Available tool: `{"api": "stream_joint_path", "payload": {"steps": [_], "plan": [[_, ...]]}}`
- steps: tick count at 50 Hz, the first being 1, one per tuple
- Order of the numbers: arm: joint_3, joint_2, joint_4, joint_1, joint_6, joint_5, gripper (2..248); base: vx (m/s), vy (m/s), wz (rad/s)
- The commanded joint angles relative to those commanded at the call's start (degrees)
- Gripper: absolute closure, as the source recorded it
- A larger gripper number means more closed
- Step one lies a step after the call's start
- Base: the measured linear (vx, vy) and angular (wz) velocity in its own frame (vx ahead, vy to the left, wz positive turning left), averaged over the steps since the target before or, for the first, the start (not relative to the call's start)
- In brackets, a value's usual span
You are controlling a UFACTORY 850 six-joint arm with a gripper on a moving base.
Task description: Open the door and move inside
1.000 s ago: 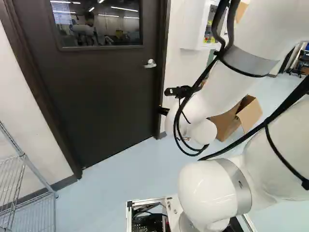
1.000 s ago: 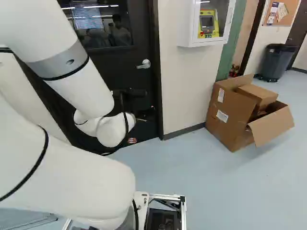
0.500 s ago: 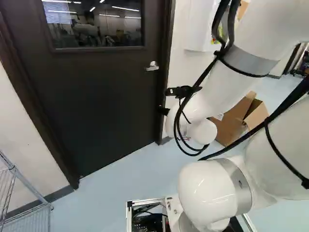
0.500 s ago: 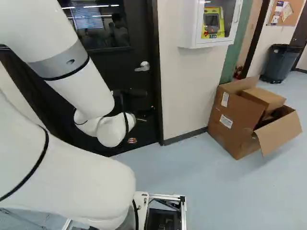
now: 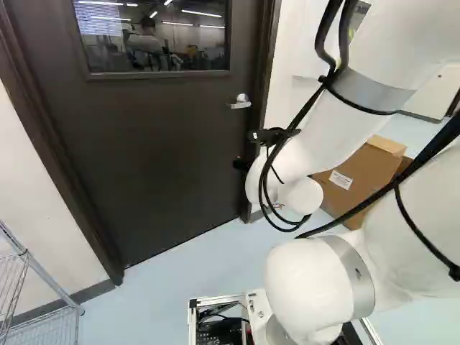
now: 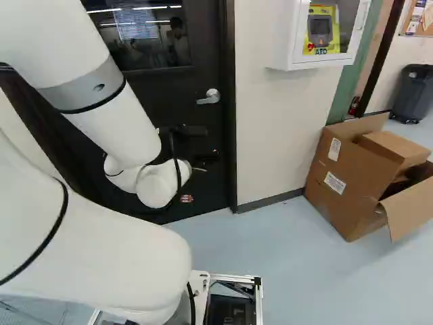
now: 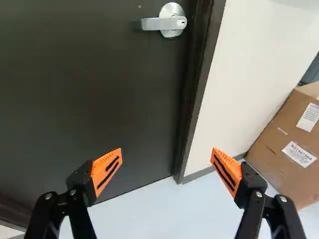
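At the arm's tip, gripper (image 7: 167,153) stands wide, nothing between the orange pads (image 7: 102,167). Handle (image 7: 172,22) is ahead of it, well apart; upper middle of both base views. Door (image 5: 158,158) is closed, fills upper left of the left base view. Main risk: gripper looks low for the handle, so driving in at this height could jam a finger on the door or frame (image 7: 199,79). Off-centre contact would shove the handle instead of turning it. Arm (image 5: 323,144) slopes down from upper right of the left base view to a bent wrist (image 5: 302,194) near centre, gripper aimed at the door. Probably needs a lift before closing in. Box (image 6: 342,179), right side of the right base view, could snag the base (image 6: 233,278) on a wide swing.
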Motion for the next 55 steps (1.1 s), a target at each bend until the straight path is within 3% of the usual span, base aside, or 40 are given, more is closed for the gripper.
{"api": "stream_joint_path", "payload": {"steps": [26,55], "plan": [[0.00,0.00,0.00,0.00,0.00,0.00,3,0.125,0.028,0.125],[-1.28,-0.20,0.00,0.00,0.00,0.00,3,0.043,0.002,0.004]]}}
